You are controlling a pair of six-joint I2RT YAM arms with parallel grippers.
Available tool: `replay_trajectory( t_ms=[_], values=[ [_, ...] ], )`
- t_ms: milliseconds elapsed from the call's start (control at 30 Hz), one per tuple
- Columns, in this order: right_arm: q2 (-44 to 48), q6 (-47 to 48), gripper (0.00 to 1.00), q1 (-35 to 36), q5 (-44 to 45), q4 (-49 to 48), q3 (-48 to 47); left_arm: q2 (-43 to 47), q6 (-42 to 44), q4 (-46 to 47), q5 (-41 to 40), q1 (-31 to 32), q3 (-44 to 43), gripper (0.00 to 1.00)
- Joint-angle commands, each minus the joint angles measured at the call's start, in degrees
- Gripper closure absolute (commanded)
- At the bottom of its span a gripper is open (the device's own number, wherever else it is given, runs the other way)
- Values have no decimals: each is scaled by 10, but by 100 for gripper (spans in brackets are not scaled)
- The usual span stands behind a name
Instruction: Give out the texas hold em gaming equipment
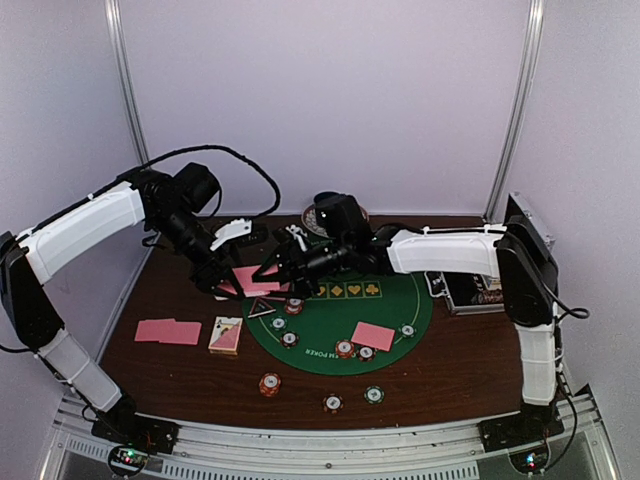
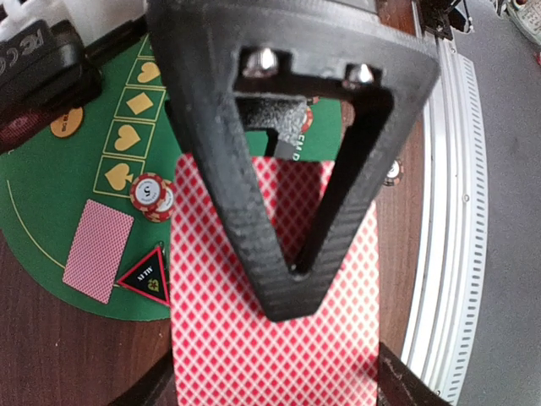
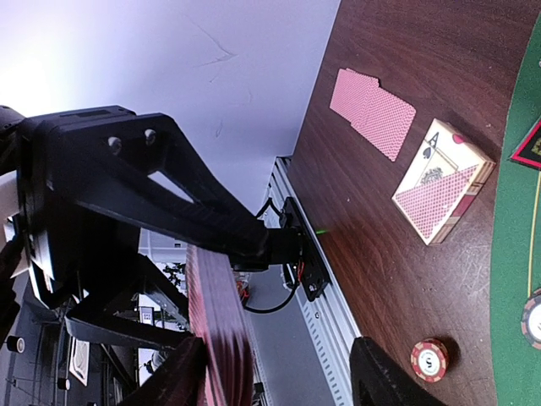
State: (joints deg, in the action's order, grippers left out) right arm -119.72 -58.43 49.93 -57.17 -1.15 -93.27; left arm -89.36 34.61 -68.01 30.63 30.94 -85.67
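Left claw (image 1: pixel 232 283) clamps the pink-backed deck (image 1: pixel 256 279) over the edge of the green mat (image 1: pixel 330 345), right claw (image 3: pixel 279 372) half-open beside it; two cards (image 1: pixel 168 331) lie on the counter (image 1: pixel 450 360), another hand (image 1: pixel 372 336) on the mat, poker chips (image 1: pixel 269 384) scattered; more dealing left, I reckon.

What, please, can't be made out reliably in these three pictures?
- Held cards: faces unseen; left wrist shows backs only, under the left hand.
- Their count: right wrist, edge-on, blurred.
- A chip: right wrist, cut by the right edge.
- Black box: top view, behind the right arm; print too small.
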Motion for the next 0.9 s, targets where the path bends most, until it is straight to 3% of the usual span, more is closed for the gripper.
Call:
replay_trajectory(
  t_ms=[0,267,533,867],
  values=[
    [31,26,40,-7,10,51,13,8,5,10,22,-3,-9,100],
    [62,18,55,-15,1,57,11,7,6,10,19,-3,-6,100],
    [84,-17,63,-20,-12,25,32,3,6,10,21,-3,-9,100],
    [85,-102,96,-38,-30,-81,65,2,6,10,20,-3,-9,100]
  ],
)
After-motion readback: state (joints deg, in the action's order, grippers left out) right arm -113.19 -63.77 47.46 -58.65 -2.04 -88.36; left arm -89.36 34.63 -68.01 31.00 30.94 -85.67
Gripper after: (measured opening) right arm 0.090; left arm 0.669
